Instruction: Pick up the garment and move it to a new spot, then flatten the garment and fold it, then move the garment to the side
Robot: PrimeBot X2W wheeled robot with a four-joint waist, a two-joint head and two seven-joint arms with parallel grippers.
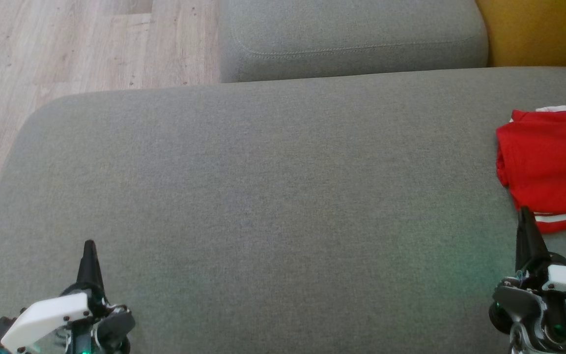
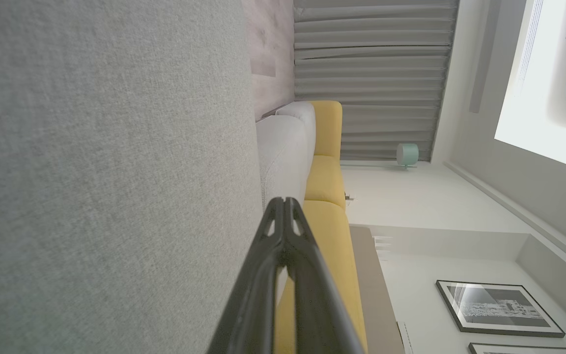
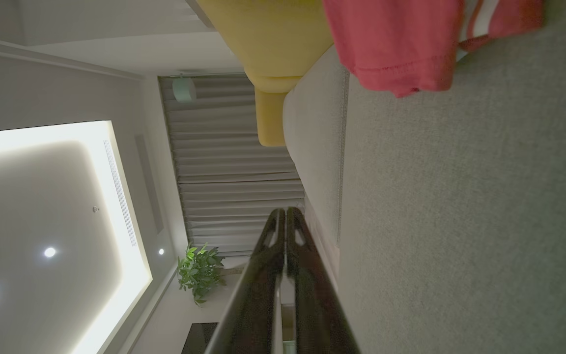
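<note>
Down in the foreground, the left gripper (image 1: 89, 243) hovers over the near left part of a wide grey seat cushion (image 1: 273, 196). Its two long dark fingers are pressed together into a single point with nothing between them. Across from it, at the near right, the right gripper (image 1: 524, 210) is closed the same way, fingers flat against each other and empty. Its tip points at the near edge of the garment (image 1: 548, 162) and is close to it, though I cannot tell whether it touches the cloth.

The garment is red with white trim, folded into a rough rectangle. It lies on the right side of the seat cushion, partly cut off by the edge of the head view. A broad stretch of grey fabric separates the two grippers.

Beyond the seat cushion sits a second grey cushion (image 1: 352, 34) with a stitched seam, and a yellow cushion (image 1: 538, 29) is beside it on the right. Pale wooden floor (image 1: 67, 49) shows to the left. Farther off, grey curtains (image 2: 376, 73) hang in pleats, a framed picture (image 2: 499, 307) is on a white wall, and a potted plant (image 3: 199, 270) stands near the curtains.
</note>
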